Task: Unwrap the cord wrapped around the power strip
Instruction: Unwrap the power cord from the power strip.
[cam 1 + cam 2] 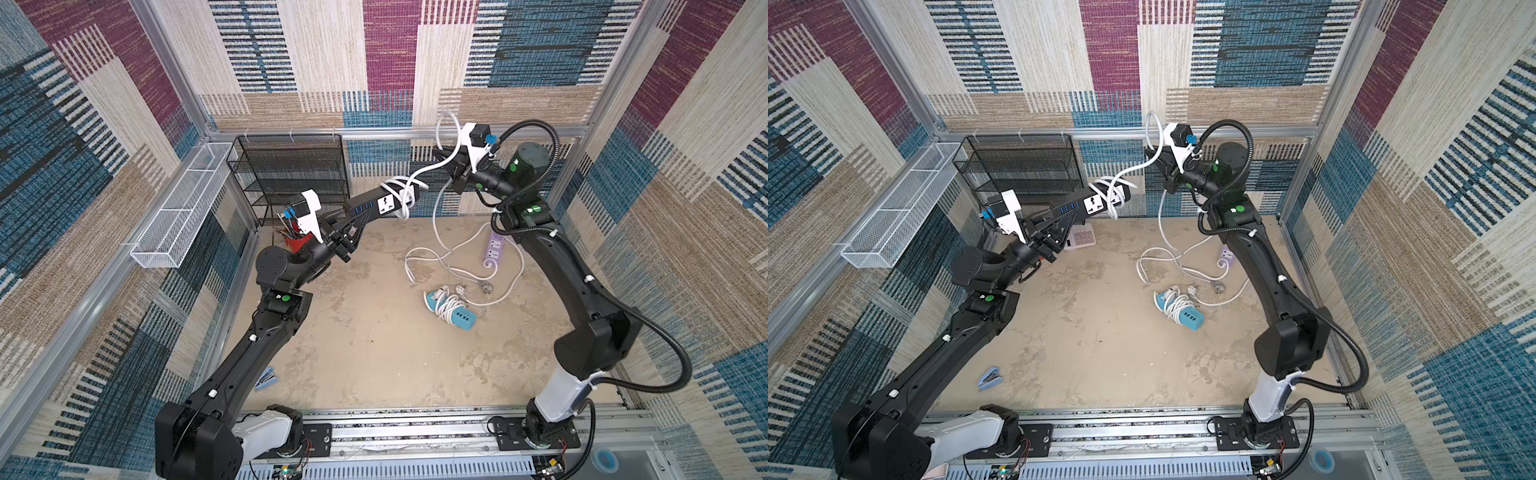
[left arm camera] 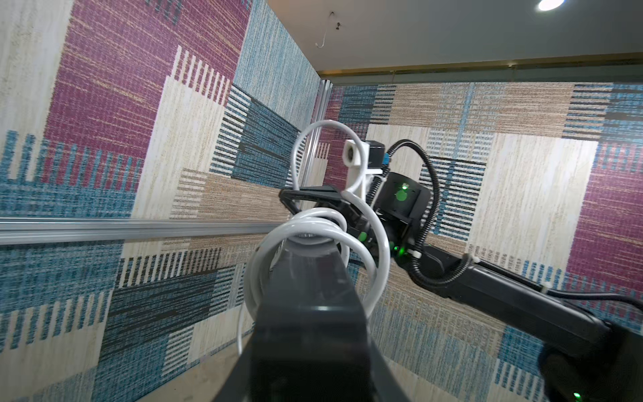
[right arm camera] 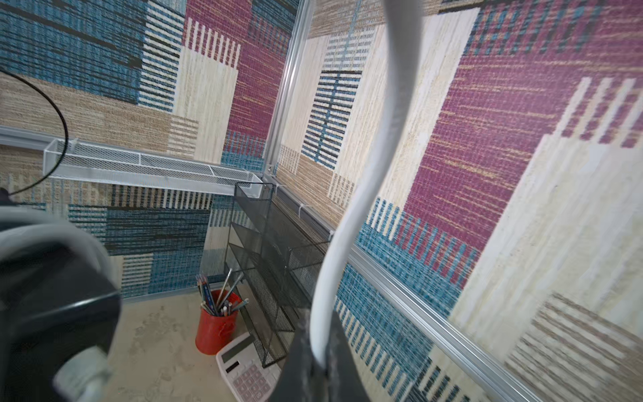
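Observation:
A black power strip [image 1: 380, 203] [image 1: 1088, 203] hangs in the air in both top views, with my left gripper [image 1: 353, 222] [image 1: 1059, 226] shut on its near end. A white cord [image 1: 401, 191] [image 1: 1113, 191] is coiled in loose loops around its far end. My right gripper [image 1: 441, 156] [image 1: 1152, 156] is shut on that cord just past the strip, high near the back wall. From there the cord arcs up and hangs down to the table. The left wrist view looks along the strip [image 2: 309, 296] to the coils [image 2: 313, 226]. In the right wrist view the cord [image 3: 365, 174] runs out of the shut gripper [image 3: 320, 362].
On the table lie a teal power strip [image 1: 451, 311] with its cord wound on and a purple strip [image 1: 494, 245] with loose cord. A black mesh rack [image 1: 291, 170] and white wire basket [image 1: 178, 208] stand at the back left, with a red pencil cup [image 3: 215, 323] and calculator [image 3: 247, 369]. A blue stapler [image 1: 990, 378] lies front left.

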Motion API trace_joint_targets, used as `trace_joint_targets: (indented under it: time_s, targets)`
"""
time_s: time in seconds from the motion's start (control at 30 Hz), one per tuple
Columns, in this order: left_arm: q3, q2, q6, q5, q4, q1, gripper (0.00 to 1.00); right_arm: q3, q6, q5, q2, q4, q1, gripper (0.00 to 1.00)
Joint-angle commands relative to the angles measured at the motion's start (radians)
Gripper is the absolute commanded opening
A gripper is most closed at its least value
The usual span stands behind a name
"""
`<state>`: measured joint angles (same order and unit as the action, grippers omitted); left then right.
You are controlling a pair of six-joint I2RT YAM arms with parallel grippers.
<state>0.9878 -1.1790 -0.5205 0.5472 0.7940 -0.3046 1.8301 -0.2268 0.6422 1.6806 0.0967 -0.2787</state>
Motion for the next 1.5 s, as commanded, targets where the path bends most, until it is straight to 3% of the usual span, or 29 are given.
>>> trace_joint_targets:
  time_s: [0.0,0.23,0.47,0.67,0.83,1.03,1.47]
  targets:
    - [-0.004,0.030,0.121,-0.104,-0.046,0.001,0.00,-0.116,-0.033,-0.135,-0.109,0.026,0.026,0.00]
    - [-0.034,0.102,0.274,-0.268,-0.123,0.003,0.00,-0.383,-0.004,-0.374,-0.285,-0.059,0.045,0.00]
    - [-0.065,0.157,0.373,-0.391,-0.131,0.004,0.00,-0.623,0.176,-0.595,-0.422,-0.142,0.046,0.00]
    - [-0.087,0.177,0.428,-0.469,-0.129,0.005,0.00,-0.757,0.275,-0.796,-0.450,-0.263,0.051,0.00]
    - [-0.094,0.151,0.411,-0.456,-0.111,0.005,0.00,-0.870,0.331,-0.831,-0.438,-0.282,0.114,0.00]
    - [-0.097,0.128,0.395,-0.437,-0.103,0.003,0.00,-0.993,0.397,-0.753,-0.401,-0.213,0.261,0.00]
    - [-0.086,0.081,0.336,-0.344,-0.084,-0.004,0.00,-1.037,0.460,-0.796,-0.236,-0.143,0.449,0.00]
